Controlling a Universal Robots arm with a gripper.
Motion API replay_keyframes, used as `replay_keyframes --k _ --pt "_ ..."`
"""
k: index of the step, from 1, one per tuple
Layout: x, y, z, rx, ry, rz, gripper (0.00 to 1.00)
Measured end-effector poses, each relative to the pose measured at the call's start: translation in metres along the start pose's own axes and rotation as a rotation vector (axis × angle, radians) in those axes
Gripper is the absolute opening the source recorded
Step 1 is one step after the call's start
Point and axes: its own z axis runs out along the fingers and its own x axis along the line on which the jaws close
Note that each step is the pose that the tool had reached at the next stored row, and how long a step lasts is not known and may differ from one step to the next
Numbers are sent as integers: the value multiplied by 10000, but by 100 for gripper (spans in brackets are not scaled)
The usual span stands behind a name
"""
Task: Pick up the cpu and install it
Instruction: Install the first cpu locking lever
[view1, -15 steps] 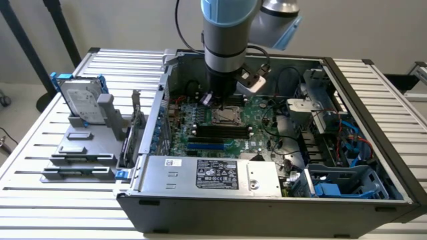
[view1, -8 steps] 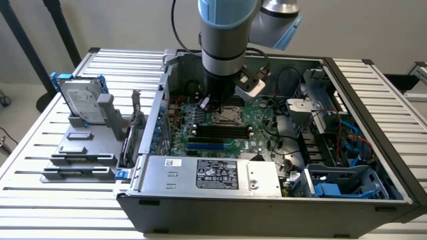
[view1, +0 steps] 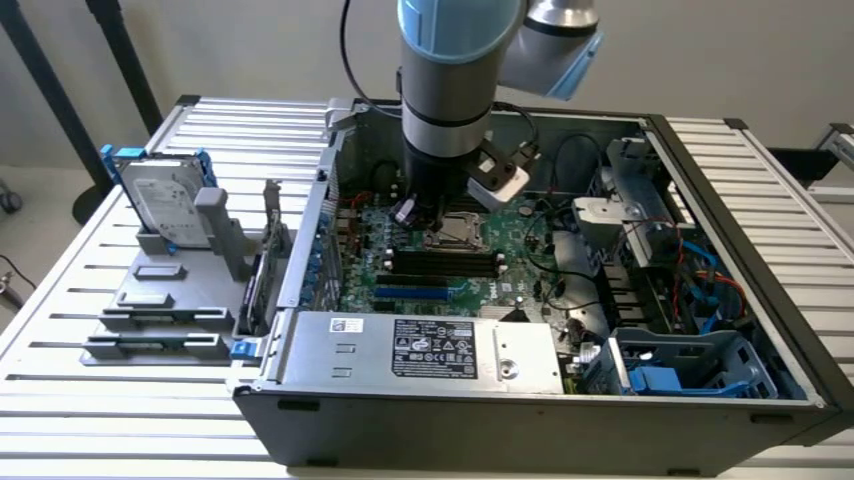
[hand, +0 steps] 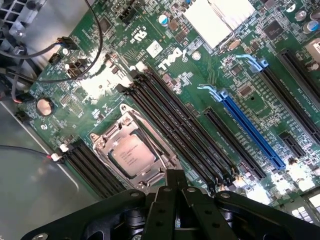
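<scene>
- Gripper (hand: 175, 186) was clenched tight, fingers together, nothing held between them; in the wrist view its black linkage sat close over the board.
- The cpu (hand: 131, 156), small square with a silvery-grey top, lay flat inside the socket frame (hand: 150, 134) on the motherboard (hand: 195, 75), already seated, apart from the fingertips though just beside them.
- Socket frame looked open around the chip, metal bracket visible along its edges; could not tell whether any latch was locked.
- Black memory slots (hand: 175, 120) ran right next to the socket, another shorter bank on its other side.
- Blue expansion slot (hand: 250, 135) lay further out on the board, well apart from the cpu.
- In the exterior view the arm (view1: 454, 90) came down into the open computer case (view1: 534, 410), wrist over the board's middle; socket (view1: 461, 232) showed just below it, at about 6 o'clock from the wrist.
- Power supply box (view1: 427, 345) with a label sat along the case's near edge, 6 o'clock from the socket.
- Blue drive cage parts (view1: 667, 380) sat at roughly 4 o'clock from the socket, inside the case.
- Hard drive (view1: 167, 205) with blue brackets stood upright in a grey holder (view1: 154, 300) outside the case, at 9 o'clock from the socket.
- Everything rested on a slatted metal surface (view1: 80, 400).
</scene>
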Motion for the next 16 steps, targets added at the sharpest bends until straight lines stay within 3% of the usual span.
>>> replay_keyframes --k 6,16 --pt "-24 -1 82 20 -19 7 11" --pt "-98 -98 203 26 -28 11 11"
